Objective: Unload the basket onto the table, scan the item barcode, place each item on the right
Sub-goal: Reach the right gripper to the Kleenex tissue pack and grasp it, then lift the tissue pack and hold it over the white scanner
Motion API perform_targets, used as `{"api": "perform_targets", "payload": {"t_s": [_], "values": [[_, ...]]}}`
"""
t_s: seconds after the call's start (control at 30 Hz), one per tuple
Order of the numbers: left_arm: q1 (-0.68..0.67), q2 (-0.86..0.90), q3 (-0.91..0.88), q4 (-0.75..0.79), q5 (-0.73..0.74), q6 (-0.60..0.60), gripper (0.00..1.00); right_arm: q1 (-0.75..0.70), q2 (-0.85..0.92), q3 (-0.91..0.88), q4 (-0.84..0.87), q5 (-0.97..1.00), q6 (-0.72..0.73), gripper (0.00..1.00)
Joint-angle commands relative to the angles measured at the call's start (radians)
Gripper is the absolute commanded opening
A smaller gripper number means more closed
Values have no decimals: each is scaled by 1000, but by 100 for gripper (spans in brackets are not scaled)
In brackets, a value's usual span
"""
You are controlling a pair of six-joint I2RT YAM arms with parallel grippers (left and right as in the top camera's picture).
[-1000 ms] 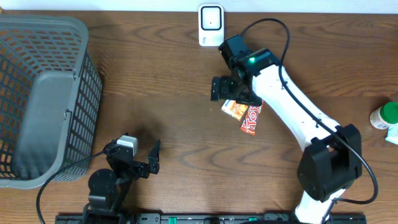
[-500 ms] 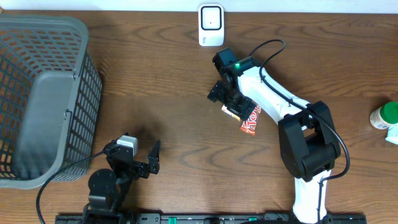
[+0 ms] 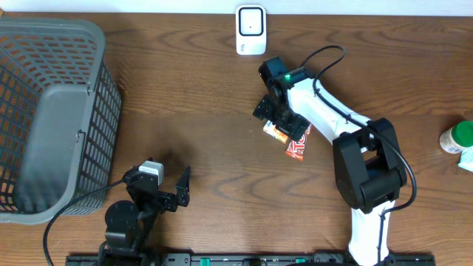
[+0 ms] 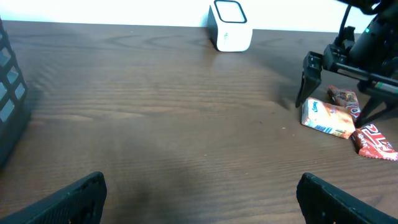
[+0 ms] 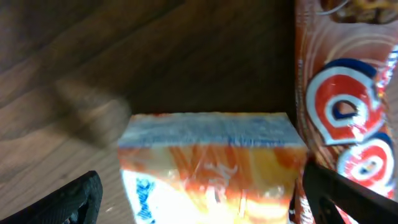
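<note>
The right arm reaches from the near edge of the wooden table [image 3: 185, 96] toward its centre. Its wrist is tipped down, so the right gripper [image 3: 279, 120] stands over an orange snack packet [image 3: 273, 132]. Its jaws are spread wide, one finger on either side of the packet, not clamped on it. The packet lies flat just beside a red wrapper [image 3: 297, 146], apart from the white scanner [image 3: 250, 30] at the far edge. The left gripper [image 3: 166, 193] sits raised by its base near a grey basket [image 3: 52, 111], jaws wide open.
</note>
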Motion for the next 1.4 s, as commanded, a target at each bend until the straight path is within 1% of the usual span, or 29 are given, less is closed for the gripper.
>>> {"api": "perform_targets", "payload": {"t_s": [0.0, 0.07, 0.2, 0.27, 0.33, 0.37, 0.43, 0.47, 0.57, 0.6, 0.63, 0.77, 0.87, 0.93, 1.0, 1.13, 1.37], "values": [[2, -4, -15, -25, 9, -5, 98, -7, 13, -66, 68, 25, -9, 95], [2, -4, -15, -25, 9, -5, 98, -14, 13, -90, 101, 24, -9, 90], [2, -4, -15, -25, 9, -5, 98, -25, 13, -114, 127, 31, -10, 74], [2, -4, -15, -25, 9, -5, 98, -27, 13, -117, 128, 48, -19, 63], [2, -4, -15, -25, 9, -5, 98, -27, 12, -114, 130, 48, -76, 45], [2, -4, -15, -25, 9, -5, 98, -27, 12, -112, 130, 44, -90, 41], [2, -4, -15, -25, 9, -5, 98, -29, 8, -95, 114, 13, -139, 38], [2, -4, -15, -25, 9, -5, 98, -31, 5, -86, 105, -5, -157, 38], [2, -4, -15, -25, 9, -5, 98, -47, -13, -23, 15, -74, -224, 43], [2, -4, -15, -25, 9, -5, 98, -53, -17, -2, -21, -93, -246, 44], [2, -4, -15, -25, 9, -5, 98, -65, -23, 36, -91, -128, -300, 44], [2, -4, -15, -25, 9, -5, 98, -98, -27, 122, -318, -206, -491, 42], [2, -4, -15, -25, 9, -5, 98, -113, -27, 138, -426, -261, -592, 42], [2, -4, -15, -25, 9, -5, 98, -118, -27, 138, -501, -375, -690, 42], [2, -4, -15, -25, 9, -5, 98, -117, -27, 139, -552, -428, -739, 42], [2, -4, -15, -25, 9, -5, 98, -117, -27, 139, -612, -433, -777, 45], [2, -4, -15, -25, 9, -5, 98, -116, -27, 139, -618, -433, -780, 45]]}}
